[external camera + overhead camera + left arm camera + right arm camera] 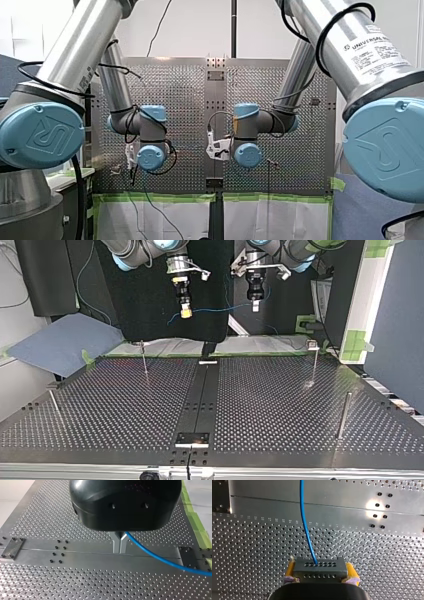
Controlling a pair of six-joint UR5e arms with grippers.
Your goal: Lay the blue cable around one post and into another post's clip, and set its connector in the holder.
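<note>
The thin blue cable hangs between my two grippers, above the far edge of the perforated table. My left gripper has its metal fingers shut on the cable, which trails off to one side. My right gripper grips a dark grey connector between its yellow pads. The cable rises out of the connector's top. In the top view my right gripper is left of the middle and my left gripper right of it, both well above the table.
Thin metal posts stand on the table: one far left of centre, one at the far right with a clip on top, a plain post at the near right and a short one at the near left. A small bracket sits on the dark centre strip.
</note>
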